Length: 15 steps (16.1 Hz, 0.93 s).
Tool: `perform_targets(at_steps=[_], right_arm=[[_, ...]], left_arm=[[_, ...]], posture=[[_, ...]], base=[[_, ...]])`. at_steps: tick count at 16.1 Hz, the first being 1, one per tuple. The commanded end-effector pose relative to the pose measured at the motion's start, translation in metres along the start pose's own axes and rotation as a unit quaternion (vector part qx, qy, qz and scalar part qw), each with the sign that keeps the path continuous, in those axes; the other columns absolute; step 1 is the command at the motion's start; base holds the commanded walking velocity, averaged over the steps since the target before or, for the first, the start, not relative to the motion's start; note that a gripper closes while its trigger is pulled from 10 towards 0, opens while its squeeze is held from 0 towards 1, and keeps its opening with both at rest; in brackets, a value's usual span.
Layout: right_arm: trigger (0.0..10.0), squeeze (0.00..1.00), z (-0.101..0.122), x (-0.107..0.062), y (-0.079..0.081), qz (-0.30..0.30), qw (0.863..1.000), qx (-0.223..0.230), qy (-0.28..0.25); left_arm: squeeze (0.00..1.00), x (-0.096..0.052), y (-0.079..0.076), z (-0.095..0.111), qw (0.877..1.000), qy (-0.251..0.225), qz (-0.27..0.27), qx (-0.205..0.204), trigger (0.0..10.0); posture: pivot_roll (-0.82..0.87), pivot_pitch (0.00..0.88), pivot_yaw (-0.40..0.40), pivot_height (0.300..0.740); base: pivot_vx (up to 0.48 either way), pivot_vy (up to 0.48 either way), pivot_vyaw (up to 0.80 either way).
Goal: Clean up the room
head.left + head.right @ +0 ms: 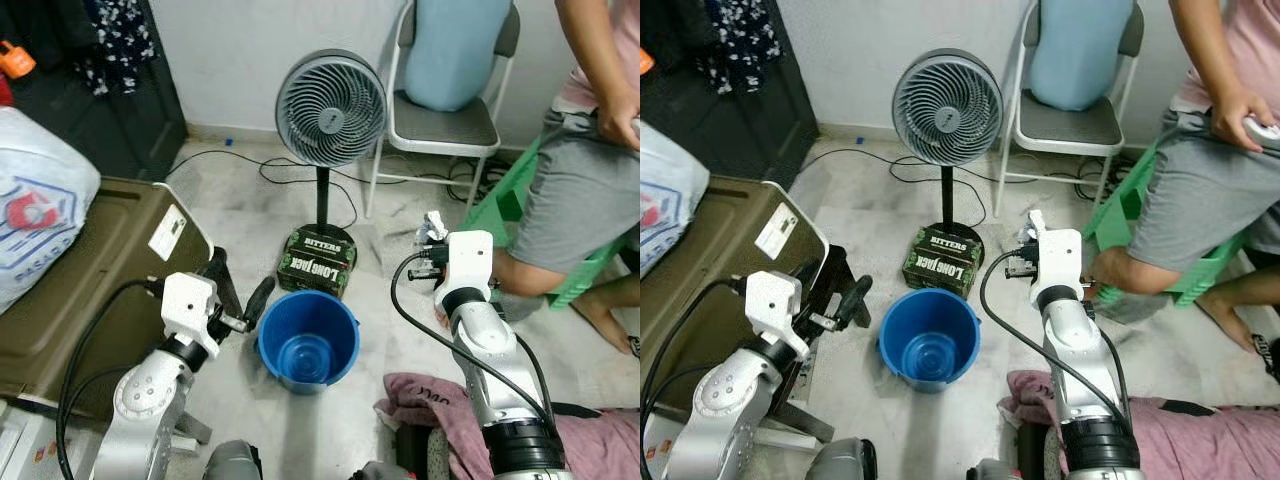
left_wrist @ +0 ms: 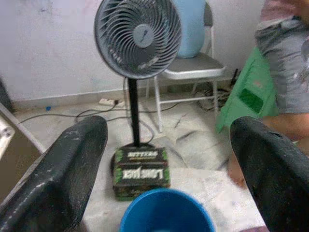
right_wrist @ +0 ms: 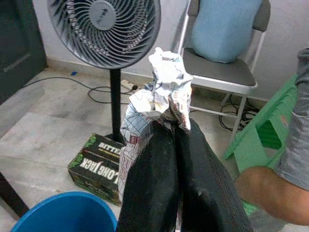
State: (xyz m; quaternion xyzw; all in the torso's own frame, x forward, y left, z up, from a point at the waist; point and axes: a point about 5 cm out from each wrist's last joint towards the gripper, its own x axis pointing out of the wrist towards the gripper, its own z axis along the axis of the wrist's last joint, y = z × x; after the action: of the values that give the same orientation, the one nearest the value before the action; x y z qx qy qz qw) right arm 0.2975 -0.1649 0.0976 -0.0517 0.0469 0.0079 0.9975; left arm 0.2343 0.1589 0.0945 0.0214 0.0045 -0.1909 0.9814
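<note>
A blue bucket [image 1: 308, 340] stands open on the floor right in front of me, and its rim [image 2: 166, 210] shows in the left wrist view. My right gripper [image 3: 175, 128] is shut on a crumpled piece of printed paper [image 3: 161, 92]. It holds the paper [image 1: 432, 232] up, to the right of the bucket and higher than its rim. My left gripper [image 1: 240, 285] hangs open just left of the bucket with nothing between its fingers [image 2: 63, 174].
Behind the bucket a standing fan [image 1: 330, 108] has a green box [image 1: 317, 262] at its base. Further back is a folding chair [image 1: 445, 130]. At right a person [image 1: 580, 190] sits on a green stool. An olive case [image 1: 90, 270] is left. Pink cloth [image 1: 440, 400] lies near right.
</note>
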Motion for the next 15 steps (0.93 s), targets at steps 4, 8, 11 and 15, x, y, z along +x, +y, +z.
perform_targets(at_steps=[4, 8, 11, 15], right_arm=[[10.0, 0.0, 0.0043, -0.0002, 0.0019, 0.009, 1.0, -0.016, -0.01], [10.0, 0.0, 0.0049, -0.0008, 0.0039, 0.014, 1.0, -0.008, -0.014], [10.0, 0.0, 0.0054, -0.0007, 0.0048, 0.018, 1.0, -0.011, -0.016], [10.0, 0.0, 0.0066, -0.0013, 0.006, 0.026, 0.999, -0.011, -0.022]], left_arm=[[0.0, 0.0012, 0.0033, 0.0012, 1.0, 0.002, 0.007, 0.0, 10.0], [0.0, 0.0009, 0.0024, 0.0025, 1.0, -0.004, 0.006, -0.009, 10.0], [0.0, 0.0008, 0.0024, 0.0027, 1.0, -0.006, 0.004, -0.015, 10.0], [0.0, 0.0008, -0.0001, 0.0027, 1.0, -0.007, -0.001, -0.016, 10.0]], posture=[[0.02, 0.107, -0.035, 0.74], [0.02, 0.106, -0.037, 0.74], [0.02, 0.104, -0.037, 0.74], [0.03, 0.101, -0.037, 0.74]], base=[[0.0, 0.0, 0.0], [0.0, 0.0, 0.33], [0.0, 0.0, 0.0], [0.247, 0.0, 0.27]])
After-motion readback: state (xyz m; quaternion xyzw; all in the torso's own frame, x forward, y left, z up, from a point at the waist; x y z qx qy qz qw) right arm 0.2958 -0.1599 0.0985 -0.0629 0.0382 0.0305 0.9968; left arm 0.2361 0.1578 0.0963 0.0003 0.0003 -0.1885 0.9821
